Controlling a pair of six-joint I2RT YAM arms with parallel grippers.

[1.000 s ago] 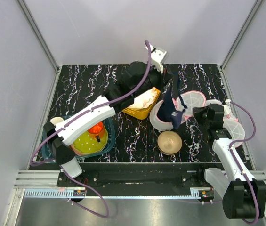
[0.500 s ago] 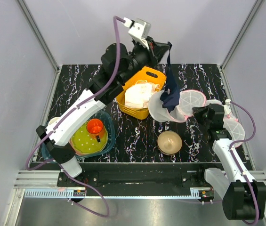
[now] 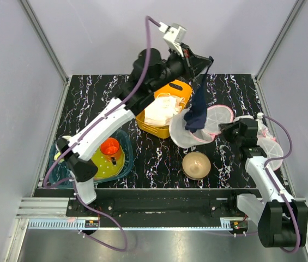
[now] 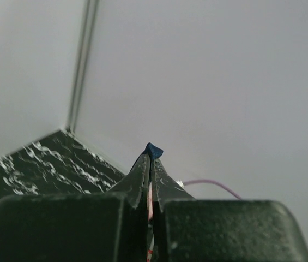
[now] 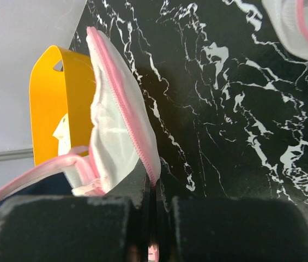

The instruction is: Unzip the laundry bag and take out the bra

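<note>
The white mesh laundry bag [image 3: 182, 132] lies open on the black marble table, its round pink-trimmed flap [image 3: 221, 117] folded back to the right. My left gripper [image 3: 206, 64] is raised high above it and is shut on the strap of the navy bra [image 3: 198, 112], which hangs down with its lower end over the bag's opening. In the left wrist view only a navy tip of the bra [image 4: 154, 149] pokes out between the shut left gripper [image 4: 152, 159]. My right gripper [image 3: 225, 131] is shut on the pink zip trim of the laundry bag [image 5: 118, 136], right gripper [image 5: 152, 184].
A yellow bin [image 3: 176, 90] holding white cloth [image 3: 160, 109] stands left of the bag, seen too as yellow bin [image 5: 53, 103]. A tan bowl [image 3: 196, 164] sits in front. A teal basin [image 3: 125, 164] with a green colander and orange cup is at left. Pink-rimmed white discs [image 3: 273, 148] lie right.
The left arm lifted the bra up out of the bag, then swung it a little to the right. The right gripper kept its hold on the bag's trim.
</note>
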